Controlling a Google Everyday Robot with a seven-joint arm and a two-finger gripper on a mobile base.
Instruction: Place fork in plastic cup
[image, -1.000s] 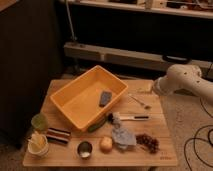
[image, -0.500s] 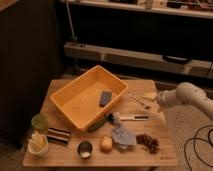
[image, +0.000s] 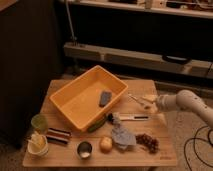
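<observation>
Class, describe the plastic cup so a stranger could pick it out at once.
On the wooden table, find the big yellow tub; the plastic cup stands by its left corner, far from the gripper at the right edge. It is see-through green, unlike the white cup just in front.

The bench carries three cups: one plastic cup, one white cup, one metal cup. It bears one fork, one white-handled utensil, one orange bin, one grape bunch. One hand hovers at its right edge.
</observation>
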